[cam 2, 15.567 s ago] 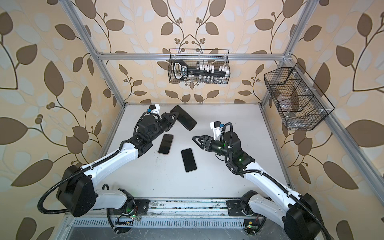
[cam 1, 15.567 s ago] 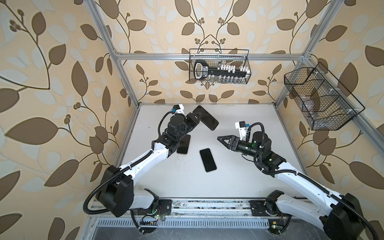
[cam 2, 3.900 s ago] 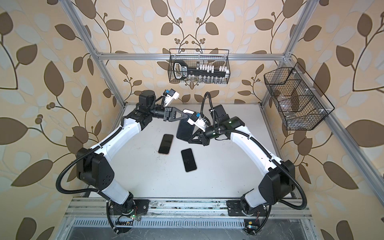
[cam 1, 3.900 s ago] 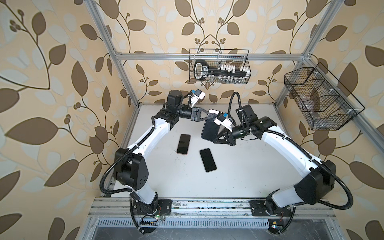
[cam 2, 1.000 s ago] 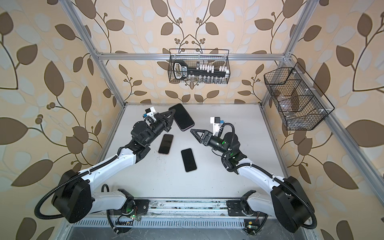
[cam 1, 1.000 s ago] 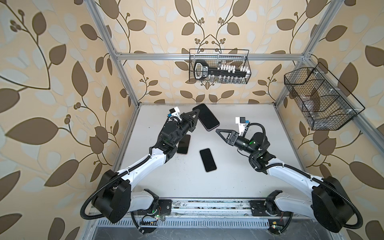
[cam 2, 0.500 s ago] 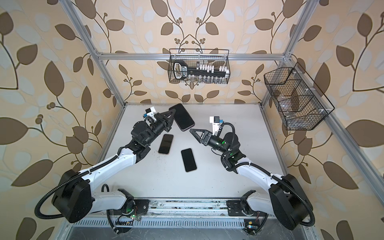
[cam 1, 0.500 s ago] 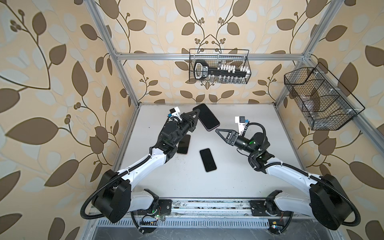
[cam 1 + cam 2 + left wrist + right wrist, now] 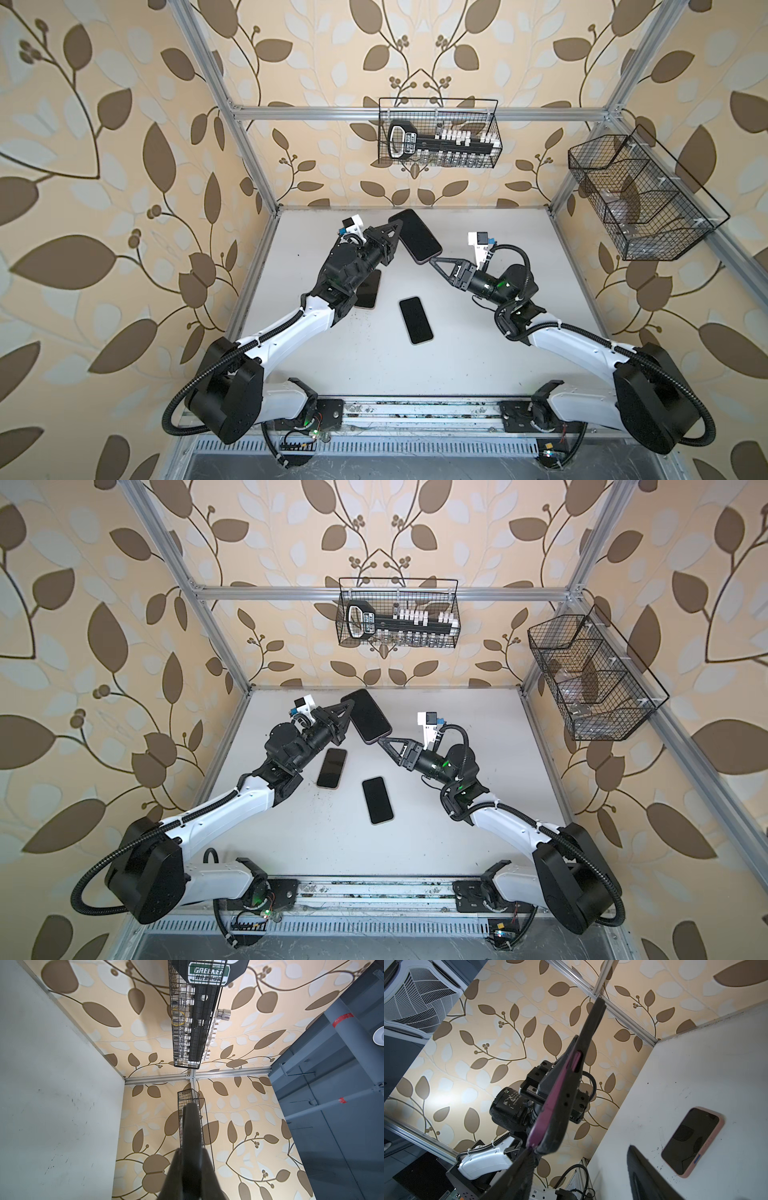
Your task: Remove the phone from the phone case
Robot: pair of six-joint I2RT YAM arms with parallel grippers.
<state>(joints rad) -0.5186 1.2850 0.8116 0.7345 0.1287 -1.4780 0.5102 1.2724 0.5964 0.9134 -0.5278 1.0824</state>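
The phone in its black phone case (image 9: pixel 415 235) (image 9: pixel 368 716) hangs tilted above the back of the table, and a purple rim shows along one edge (image 9: pixel 566 1093). My left gripper (image 9: pixel 395 237) (image 9: pixel 190 1153) is shut on one long side of it; in the left wrist view it shows edge-on (image 9: pixel 191 1126). My right gripper (image 9: pixel 435 262) (image 9: pixel 580 1148) is open, just below the phone's lower corner. One of its fingertips (image 9: pixel 527 1153) lies against that corner, and the other finger (image 9: pixel 645 1172) stands well apart.
Two more phones lie on the white table (image 9: pixel 498 232): one in a pink case (image 9: pixel 331 767) (image 9: pixel 691 1142) beside the left arm and a black one (image 9: pixel 415 320) in the middle. Wire baskets hang on the back wall (image 9: pixel 438 137) and the right wall (image 9: pixel 640 199).
The right gripper has crept slightly closer to the phone's lower corner. The left gripper and the phone have shifted slightly to the right and toward the front.
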